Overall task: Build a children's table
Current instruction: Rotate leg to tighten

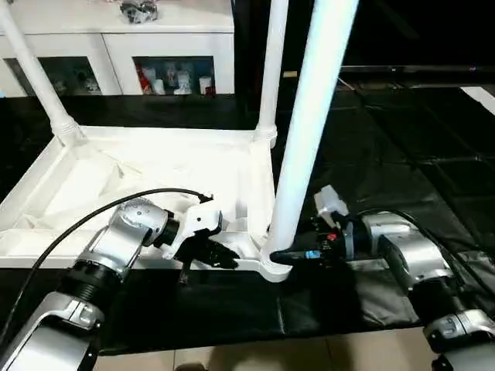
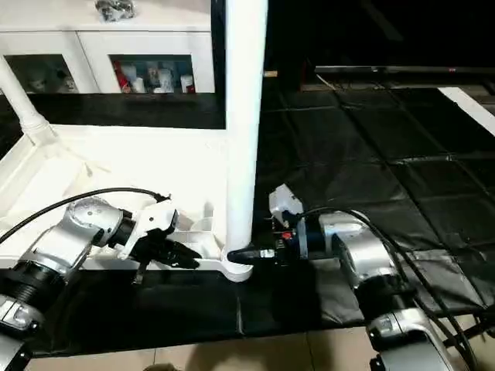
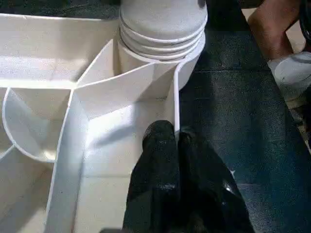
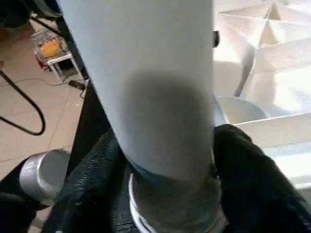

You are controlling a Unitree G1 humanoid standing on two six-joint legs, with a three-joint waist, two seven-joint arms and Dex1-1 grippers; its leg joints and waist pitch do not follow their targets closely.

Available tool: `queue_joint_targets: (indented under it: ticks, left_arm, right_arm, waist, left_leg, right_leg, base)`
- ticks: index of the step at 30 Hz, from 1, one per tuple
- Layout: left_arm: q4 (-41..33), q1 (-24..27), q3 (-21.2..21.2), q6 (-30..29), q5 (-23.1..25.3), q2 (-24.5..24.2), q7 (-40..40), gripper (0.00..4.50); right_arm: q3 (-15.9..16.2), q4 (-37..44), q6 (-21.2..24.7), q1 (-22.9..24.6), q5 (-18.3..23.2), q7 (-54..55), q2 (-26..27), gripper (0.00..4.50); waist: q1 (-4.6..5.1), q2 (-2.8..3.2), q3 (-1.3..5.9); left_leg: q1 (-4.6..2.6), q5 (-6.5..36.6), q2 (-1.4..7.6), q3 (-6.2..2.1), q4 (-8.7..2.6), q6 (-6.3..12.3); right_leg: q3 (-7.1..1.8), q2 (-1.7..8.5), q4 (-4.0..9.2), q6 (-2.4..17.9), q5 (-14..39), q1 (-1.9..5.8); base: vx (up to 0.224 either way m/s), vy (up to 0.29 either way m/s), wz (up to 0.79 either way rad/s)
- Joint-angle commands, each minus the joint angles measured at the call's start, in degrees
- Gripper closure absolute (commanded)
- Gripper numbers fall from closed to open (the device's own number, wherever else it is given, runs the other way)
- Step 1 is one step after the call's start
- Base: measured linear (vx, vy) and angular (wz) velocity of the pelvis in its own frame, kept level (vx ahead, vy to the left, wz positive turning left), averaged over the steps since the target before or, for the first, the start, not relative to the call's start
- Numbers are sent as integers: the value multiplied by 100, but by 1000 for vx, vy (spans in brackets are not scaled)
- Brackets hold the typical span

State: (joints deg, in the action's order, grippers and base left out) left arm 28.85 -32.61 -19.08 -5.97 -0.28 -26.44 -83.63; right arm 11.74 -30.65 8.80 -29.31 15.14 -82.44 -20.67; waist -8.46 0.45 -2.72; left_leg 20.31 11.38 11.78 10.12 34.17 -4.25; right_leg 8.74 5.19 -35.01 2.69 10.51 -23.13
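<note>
The children's table lies upside down on a black mat, its ribbed white top (image 1: pixel 155 174) facing up. Three white legs stand in corner sockets: a near one (image 1: pixel 309 116) and two far ones (image 1: pixel 271 69) (image 1: pixel 35 69). My left gripper (image 1: pixel 220 255) is at the near rim beside the near leg's socket. Its fingers (image 3: pixel 160 160) are shut on the thin rim wall. My right gripper (image 1: pixel 282 253) reaches in from the right at the base of the near leg. In the right wrist view its fingers (image 4: pixel 243 174) hug both sides of that leg (image 4: pixel 150 97).
A white glass-door cabinet (image 1: pixel 116 46) stands behind the table top. The black mat (image 1: pixel 387 147) stretches to the right and ends at pale floor by my body. A person's foot (image 3: pixel 286 73) is past the edge of the mat near the corner. A cable (image 4: pixel 24 111) lies on the floor.
</note>
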Motion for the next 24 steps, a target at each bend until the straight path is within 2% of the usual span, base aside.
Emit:
queue_joint_targets:
  ticks: [1, 9, 11, 13, 16, 17, 18, 19, 20, 21, 23, 24]
  left_arm:
    - [-46, -137, -199, 46, 1, 32, -304, 450]
    - [144, -200, -192, 82, 38, 63, -165, 450]
    - [240, -264, -87, -67, 50, 176, 158, 450]
    - [315, -328, 15, -218, 61, 289, 474, 450]
    - [556, -578, 339, -559, 66, 659, 1447, 450]
    - [556, -578, 339, -559, 66, 659, 1447, 450]
    - [640, -721, 509, -776, 39, 874, 1945, 450]
    - [668, -777, 571, -866, 32, 962, 2147, 450]
    - [668, -777, 571, -866, 32, 962, 2147, 450]
    - [649, -837, 639, -1032, 34, 1104, 2429, 450]
    - [631, -949, 768, -1389, 37, 1393, 2983, 450]
    - [626, -983, 796, -1481, 40, 1495, 3151, 450]
  right_arm:
    - [56, -107, -30, -130, -41, -75, 16, 212]
    - [100, -198, 19, -140, -28, -179, 59, 240]
    - [54, -119, 71, -46, 22, -85, 117, 242]
    - [-12, -57, 138, 34, 68, 81, 181, 242]
    - [-335, 74, 161, 256, 62, 1219, 573, 242]
    - [-335, 74, 161, 256, 62, 1219, 573, 242]
    - [-441, 99, 165, 326, -46, 1890, 815, 243]
    - [-474, 99, 221, 338, -95, 2159, 915, 245]
    - [-474, 99, 221, 338, -95, 2159, 915, 247]
    - [-507, 66, 304, 333, -183, 2593, 1094, 248]
    - [-601, -49, 427, 276, -343, 3391, 1454, 251]
    - [-640, -118, 485, 232, -391, 3673, 1586, 252]
  waist:
    - [16, -36, 407]
    - [22, -11, 388]
    - [19, 10, 394]
    - [13, -2, 384]
    - [18, -13, 367]
    - [24, -29, 375]
    - [50, -1, 374]
    - [63, -7, 365]
    - [83, -28, 379]
    - [114, -28, 376]
    - [173, -32, 376]
    - [201, -35, 388]
  left_leg:
    - [5, 577, 234, -57, -359, 379]
    - [-13, 750, 222, -58, -370, 306]
    - [-21, 763, 236, -66, -371, 283]
    - [-45, 859, 237, -55, -372, 262]
    - [-61, 945, 231, -63, -387, 183]
    - [-58, 920, 216, -74, -390, 134]
    - [-42, 906, 211, -85, -397, 98]
    - [-43, 926, 213, -83, -401, 82]
    - [-29, 927, 188, -92, -398, 67]
    - [21, 845, 184, -97, -403, 76]
    - [-6, 848, 175, -91, -395, 51]
    - [18, 749, 167, -96, -388, 62]
  right_leg:
    - [-436, 452, 402, 830, 1154, 364]
    - [-432, 446, 454, 739, 1493, 365]
    - [-435, 447, 435, 794, 1381, 362]
    - [-438, 448, 458, 824, 1434, 350]
    - [-435, 459, 502, 753, 1702, 344]
    - [-425, 472, 511, 672, 1843, 358]
    - [-420, 475, 519, 604, 1944, 369]
    - [-421, 470, 542, 573, 1991, 354]
    - [-402, 478, 550, 524, 2065, 385]
    - [-397, 464, 533, 486, 2006, 402]
    - [-393, 477, 557, 481, 2055, 379]
    - [-397, 475, 540, 518, 1938, 387]
  base:
    - [0, 0, 0]
    - [0, 0, 0]
    - [0, 0, 0]
    - [0, 0, 0]
    - [0, 0, 0]
    - [0, 0, 0]
    - [0, 0, 0]
    - [0, 0, 0]
    - [0, 0, 0]
    - [0, 0, 0]
    - [0, 0, 0]
    - [0, 0, 0]
